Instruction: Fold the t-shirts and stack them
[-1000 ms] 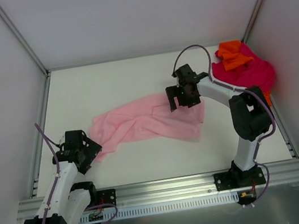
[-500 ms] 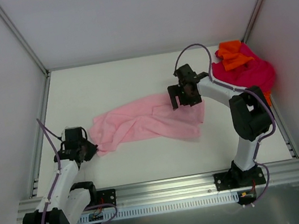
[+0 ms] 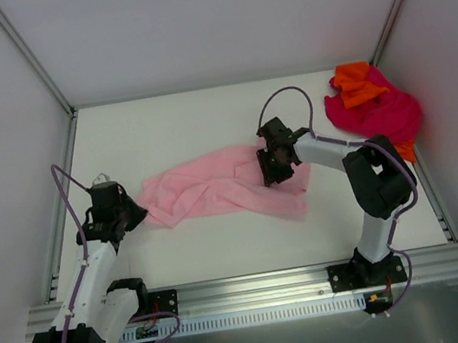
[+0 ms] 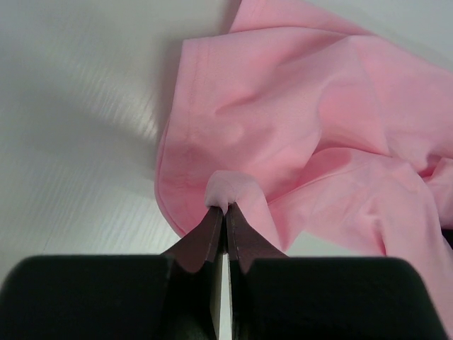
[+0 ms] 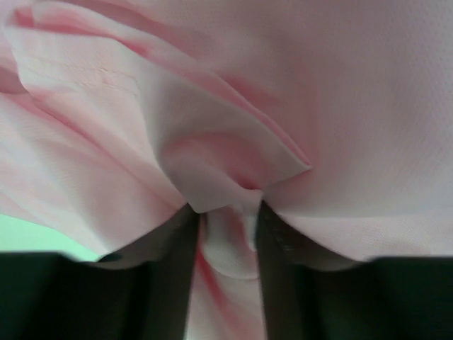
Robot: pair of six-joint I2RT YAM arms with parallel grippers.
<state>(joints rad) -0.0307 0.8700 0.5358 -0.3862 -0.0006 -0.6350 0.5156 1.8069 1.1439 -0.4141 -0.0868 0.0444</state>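
Between grey walls [image 3: 212, 16], white table [image 3: 186, 126] bears pink t-shirt [image 3: 205, 189].

Pink t-shirt [image 3: 214, 190], top view: one bit is hidden under the right gripper [image 3: 273, 164], and the left tip is hidden under the left gripper [image 3: 126, 213].
Pink t-shirt, right wrist view: it is very close and blurry, and it runs off the top and both sides.
Pink t-shirt, left wrist view: the top and right edges cut it off.
Right gripper's hold: a fold sits between the fingers [image 5: 272, 255], but whether they squeeze it cannot be told.
Orange t-shirt [image 3: 355, 84]: most of it is hidden under the magenta t-shirt [image 3: 378, 116]; only a lump and a thin strip show.
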